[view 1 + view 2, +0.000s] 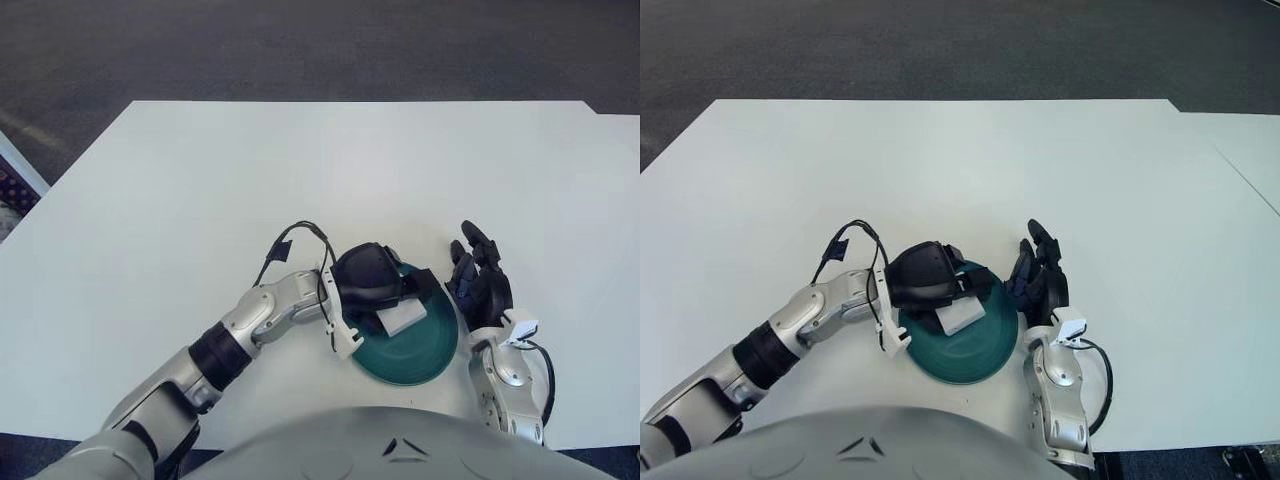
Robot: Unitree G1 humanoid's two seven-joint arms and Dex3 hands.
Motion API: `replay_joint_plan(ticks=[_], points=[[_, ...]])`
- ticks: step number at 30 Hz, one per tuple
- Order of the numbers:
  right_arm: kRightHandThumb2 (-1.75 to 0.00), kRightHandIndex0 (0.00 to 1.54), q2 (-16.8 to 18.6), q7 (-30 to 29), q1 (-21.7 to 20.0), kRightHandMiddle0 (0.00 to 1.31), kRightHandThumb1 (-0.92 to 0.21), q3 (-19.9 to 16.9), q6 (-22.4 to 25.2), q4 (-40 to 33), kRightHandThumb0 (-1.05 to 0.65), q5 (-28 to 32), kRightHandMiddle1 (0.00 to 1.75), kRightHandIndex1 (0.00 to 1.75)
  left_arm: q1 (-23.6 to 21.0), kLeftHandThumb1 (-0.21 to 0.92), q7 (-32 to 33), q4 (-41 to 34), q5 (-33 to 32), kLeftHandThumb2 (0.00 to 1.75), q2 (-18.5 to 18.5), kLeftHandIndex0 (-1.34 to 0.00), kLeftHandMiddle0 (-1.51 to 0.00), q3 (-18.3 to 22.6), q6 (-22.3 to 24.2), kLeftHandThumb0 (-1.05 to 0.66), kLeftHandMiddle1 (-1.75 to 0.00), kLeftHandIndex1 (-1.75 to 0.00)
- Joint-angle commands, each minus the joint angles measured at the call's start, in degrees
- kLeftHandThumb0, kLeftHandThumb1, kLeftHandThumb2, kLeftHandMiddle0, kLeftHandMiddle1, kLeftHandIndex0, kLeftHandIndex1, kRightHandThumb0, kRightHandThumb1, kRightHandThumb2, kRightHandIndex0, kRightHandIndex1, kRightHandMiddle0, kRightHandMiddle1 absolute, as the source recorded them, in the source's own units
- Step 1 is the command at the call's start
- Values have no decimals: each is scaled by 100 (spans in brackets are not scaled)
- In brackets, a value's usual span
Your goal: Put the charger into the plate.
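A wide white worktop (300, 170) fills most of the room in front of the robot, and past its far edge the floor is dark grey carpet (300, 50). At the far left a sliver of patterned, lighter stuff shows beside the worktop's left edge; I cannot tell what it is.

Close to the near edge, about midway along it, sits a dark green plate (420, 355). The left hand (368, 280) is over the plate's left rim, fingers curled around the charger (405, 317), a small white block. The charger sits low over the plate's inside, just off the hand's fingertips, though whether it touches the plate bottom I cannot tell. Its long axis runs slantwise, from near-left to far-right, with the free end pointing toward the plate's right rim. No writing or brand can be read on it.

The right hand (482, 285) shows just beside the plate's right rim, fingers spread and pointing to the far edge, holding nothing.

A black wire (290, 240) loops up off the left wrist.
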Motion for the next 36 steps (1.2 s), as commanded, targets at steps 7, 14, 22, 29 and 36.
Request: replay_joint_plan(ticks=[7,14,22,29,36], points=[[-89,15,-74,-33,142,0,-92,2,289,302,-80,-113,45,1,-182,37,398,364,35,124,-1,-57,-114,28,-90,-46,-175,-175],[-90,18,-4,-63,54,0,-92,-74,18,627,-74,-80,45,2,-98,73,706,276,48,69,48,-36,-90,198,-60,-55,-175,-159],[-89,22,237,73,-109,0,-92,-225,-360,1017,-68,367,52,2,-46,91,441,44,182,64,108,-8,-31,181,250,-89,-142,-128],[-89,25,208,85,-220,0,-92,-249,-839,1247,-67,194,58,3,-51,92,114,-151,-25,80,190,-1,-32,282,370,-96,-53,-91],[-91,27,-31,-187,-195,0,-92,-107,-1275,1391,-71,-663,52,2,29,92,96,-236,-278,84,178,0,-33,389,380,-97,-19,-73]])
